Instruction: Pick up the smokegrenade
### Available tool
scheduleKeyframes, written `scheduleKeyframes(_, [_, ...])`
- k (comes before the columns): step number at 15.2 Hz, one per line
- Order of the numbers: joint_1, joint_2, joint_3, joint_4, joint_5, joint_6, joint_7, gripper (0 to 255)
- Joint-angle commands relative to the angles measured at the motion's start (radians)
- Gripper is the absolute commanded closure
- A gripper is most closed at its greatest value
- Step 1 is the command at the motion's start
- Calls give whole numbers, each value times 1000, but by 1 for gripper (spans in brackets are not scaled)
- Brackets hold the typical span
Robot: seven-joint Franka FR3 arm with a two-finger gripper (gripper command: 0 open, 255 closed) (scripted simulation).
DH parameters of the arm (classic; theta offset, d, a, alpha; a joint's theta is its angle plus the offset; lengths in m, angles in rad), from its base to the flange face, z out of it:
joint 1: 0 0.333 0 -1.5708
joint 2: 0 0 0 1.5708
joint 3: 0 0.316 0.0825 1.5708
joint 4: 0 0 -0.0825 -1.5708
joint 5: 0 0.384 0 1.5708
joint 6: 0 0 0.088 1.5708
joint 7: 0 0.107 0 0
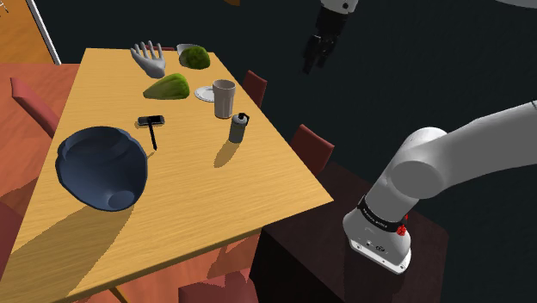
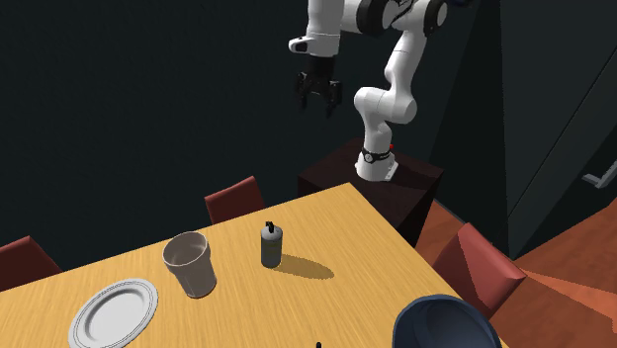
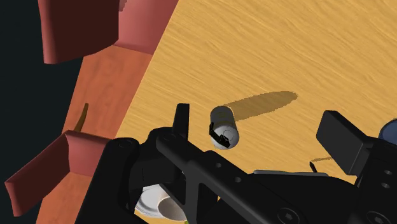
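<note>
High above the table (image 1: pixel 198 202) edge, your jaws hang wide apart, holding nothing; the grey smoke grenade (image 1: pixel 238 127) stands upright near the cup (image 1: pixel 224 97), close to that edge. Come down off-centre and a finger may tip it off

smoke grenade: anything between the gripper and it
Nothing visible is in the way. The open gripper hangs high, with only air between it and the smoke grenade, upright near the table edge. The cup stands beside it, apart.
</note>
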Motion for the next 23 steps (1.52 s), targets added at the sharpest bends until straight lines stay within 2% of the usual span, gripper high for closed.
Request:
scheduleKeyframes(1, [5, 50, -1, -19, 4, 73, 2, 0])
scheduleKeyframes(12, [32, 408, 0, 22, 33, 401, 5, 0])
scheduleKeyframes(23, [51, 819, 11, 231, 77, 615, -9, 0])
